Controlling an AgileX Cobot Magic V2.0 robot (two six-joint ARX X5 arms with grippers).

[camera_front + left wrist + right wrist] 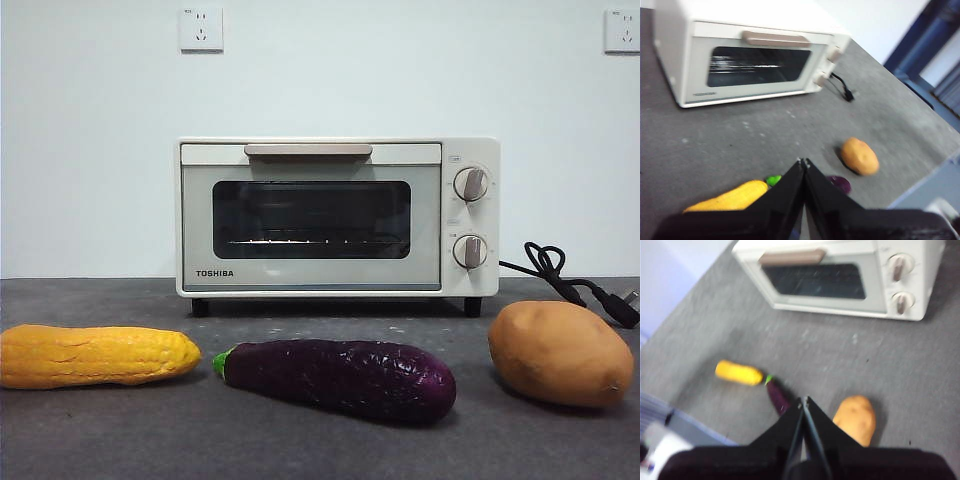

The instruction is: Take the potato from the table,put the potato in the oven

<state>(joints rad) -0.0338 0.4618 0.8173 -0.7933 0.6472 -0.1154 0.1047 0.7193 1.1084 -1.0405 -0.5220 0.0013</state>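
- While both arms hang above the table (300, 440), the left gripper (803, 162) has its two black jaws pressed together to a point, holding nothing and touching nothing.
- Likewise the right gripper (803, 400) is closed tip to tip and empty, poised in its wrist view just beside the potato (855, 419) but clear of it.
- At the lower right of the front view the potato (561, 353) lies on the table, its long axis running roughly left to right with a slight downward tilt toward the right, where its narrower end points.
- At the centre of the front view stands the oven (338, 217), door shut, with "TOSHIBA" printed in dark letters at the door's lower left; small markings by the two knobs (471, 184) are too small to read.
- Right of the oven a black cord (570, 280) trails along the table behind the potato.
- Lower left in the front view lies a yellow corn cob (95, 356), and between it and the potato a purple aubergine (340, 378), green stem toward the corn.
- High on the wall sit two white sockets (201, 29), their tiny lettering illegible.
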